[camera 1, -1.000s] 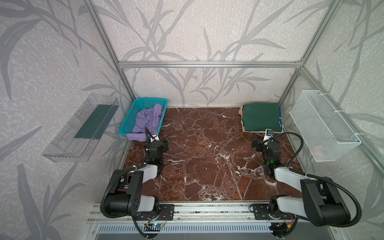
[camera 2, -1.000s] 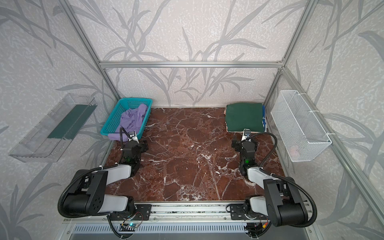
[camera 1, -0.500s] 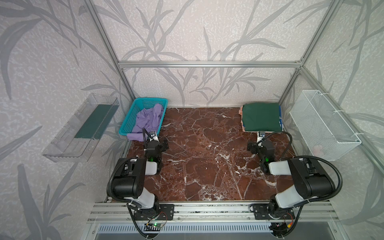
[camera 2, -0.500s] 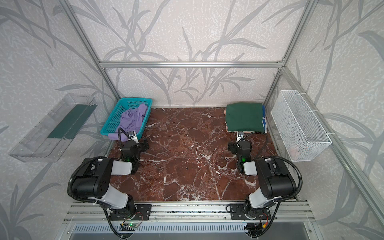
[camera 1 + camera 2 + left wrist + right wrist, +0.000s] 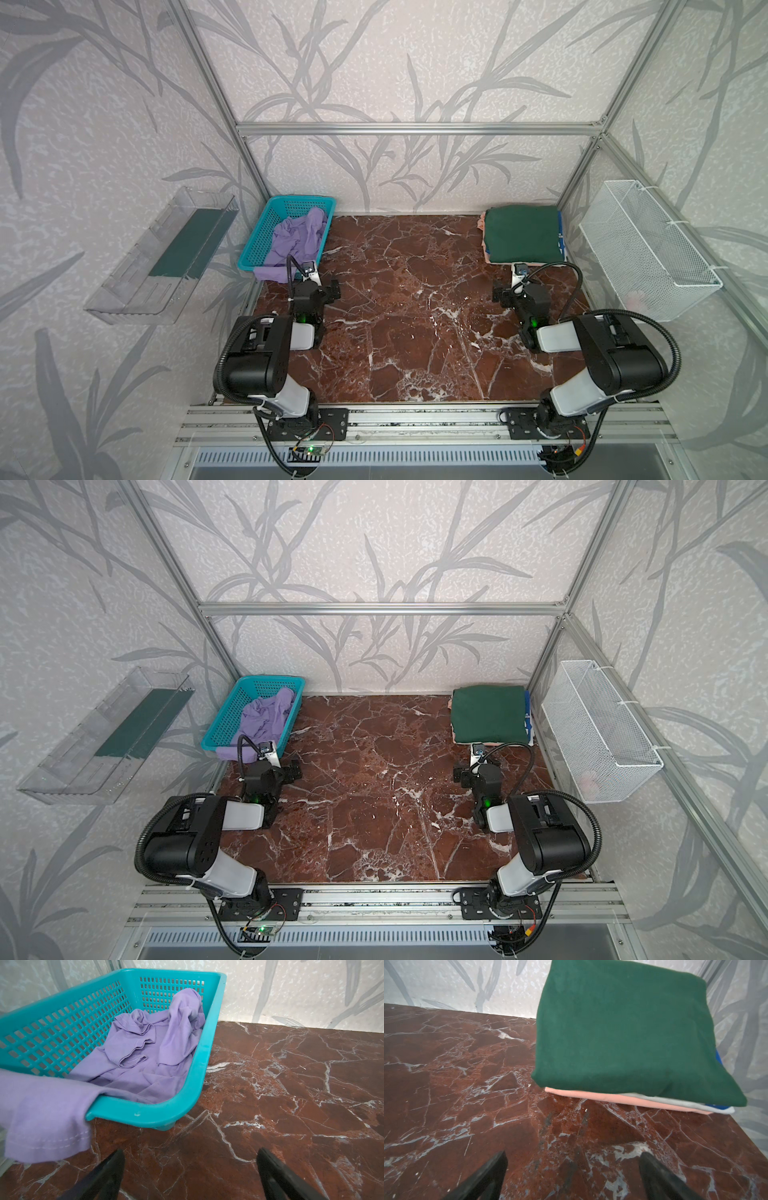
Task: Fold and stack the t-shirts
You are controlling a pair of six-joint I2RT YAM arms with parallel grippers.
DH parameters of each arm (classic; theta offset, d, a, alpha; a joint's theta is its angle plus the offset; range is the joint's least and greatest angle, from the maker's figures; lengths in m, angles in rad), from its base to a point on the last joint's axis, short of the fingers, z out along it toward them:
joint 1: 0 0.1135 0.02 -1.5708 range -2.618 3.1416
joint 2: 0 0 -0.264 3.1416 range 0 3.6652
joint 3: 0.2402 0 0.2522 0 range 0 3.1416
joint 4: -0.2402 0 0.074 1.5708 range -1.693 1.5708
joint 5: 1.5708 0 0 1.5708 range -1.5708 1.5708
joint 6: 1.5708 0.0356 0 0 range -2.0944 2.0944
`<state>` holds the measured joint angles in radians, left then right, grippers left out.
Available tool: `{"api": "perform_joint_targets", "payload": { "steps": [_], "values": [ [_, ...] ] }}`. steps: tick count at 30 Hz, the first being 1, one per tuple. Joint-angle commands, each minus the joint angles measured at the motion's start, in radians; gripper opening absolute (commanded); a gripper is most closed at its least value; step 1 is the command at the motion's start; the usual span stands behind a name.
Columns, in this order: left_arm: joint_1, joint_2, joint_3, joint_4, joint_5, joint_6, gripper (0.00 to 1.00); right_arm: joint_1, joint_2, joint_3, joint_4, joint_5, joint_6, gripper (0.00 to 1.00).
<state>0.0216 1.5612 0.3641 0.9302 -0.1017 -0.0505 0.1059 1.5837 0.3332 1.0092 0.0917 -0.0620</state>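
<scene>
Upper right, the green shirt [image 5: 523, 235] tops the folded pile, apparently done. Upper left, the purple shirt [image 5: 297, 239] lies crumpled in the basket [image 5: 266, 226], so both arms' jaws gape empty.

The dark green t-shirt [image 5: 623, 1032] hides most of the peach t-shirt [image 5: 612, 1098] and the blue t-shirt [image 5: 719, 1058] under it.

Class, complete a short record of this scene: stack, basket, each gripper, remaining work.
Stack: folded dark green cloth t-shirt on top, peach t-shirt at the bottom
Basket: turquoise perforated plastic basket holding crumpled lavender t-shirt, one end draped over the rim
Left gripper: open, empty
Right gripper: open, empty
Remaining: lavender t-shirt unfolded
</scene>
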Motion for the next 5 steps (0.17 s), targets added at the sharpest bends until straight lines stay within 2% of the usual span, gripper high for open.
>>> {"api": "perform_joint_targets", "payload": {
  "steps": [1,5],
  "values": [
    [0.004,0.005,0.008,0.024,0.014,0.026,0.99,0.004,0.002,0.044,-0.036,-0.064,-0.023,0.99],
    [0.004,0.004,0.007,0.025,0.015,0.025,0.99,-0.009,0.003,0.045,-0.04,-0.086,-0.016,0.99]
  ]
}}
